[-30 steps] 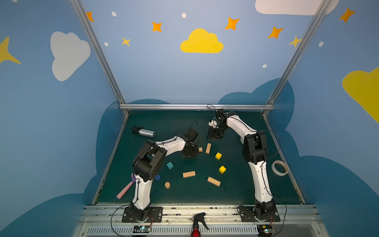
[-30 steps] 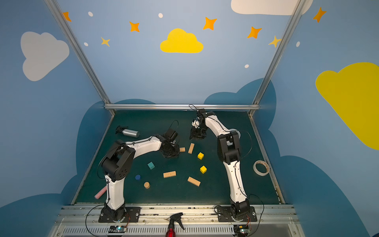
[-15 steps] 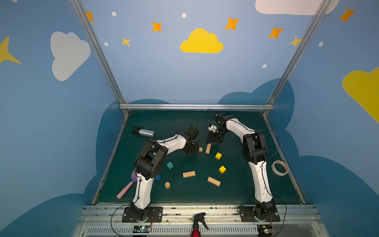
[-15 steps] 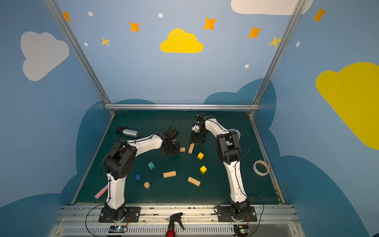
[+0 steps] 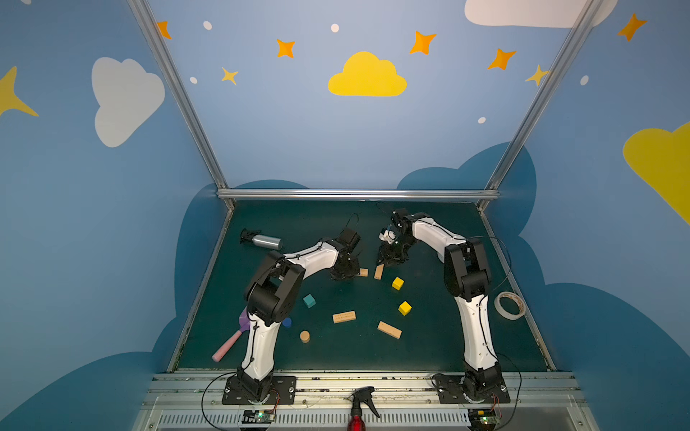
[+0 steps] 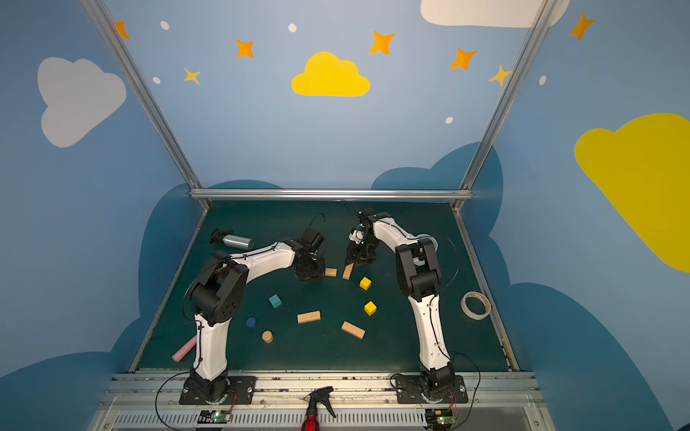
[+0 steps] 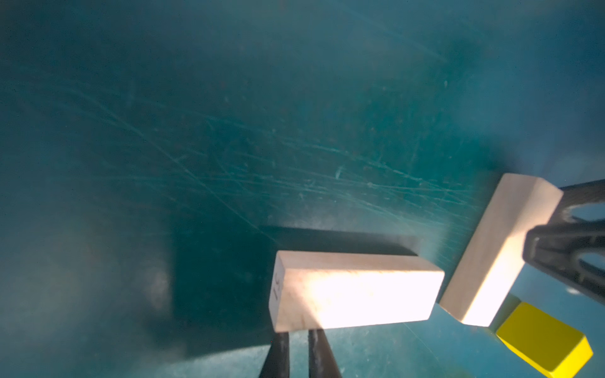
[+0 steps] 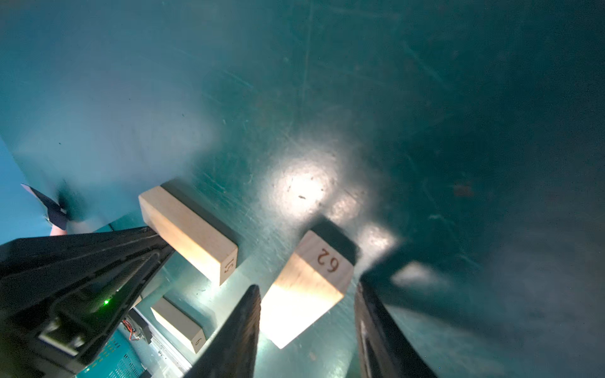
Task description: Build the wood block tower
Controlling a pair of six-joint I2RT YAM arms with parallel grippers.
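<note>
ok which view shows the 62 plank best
The right wrist view: the 62 plank is close up, its number readable. Both top views show it tiny; the left wrist view shows its side, no number.

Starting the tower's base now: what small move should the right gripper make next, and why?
Probably close the right gripper on the tan wooden plank marked 62: its open jaws straddle that plank, which lies flat on the green table. The shut left gripper is at the tan wooden plank marked 15, out of the way.
</note>
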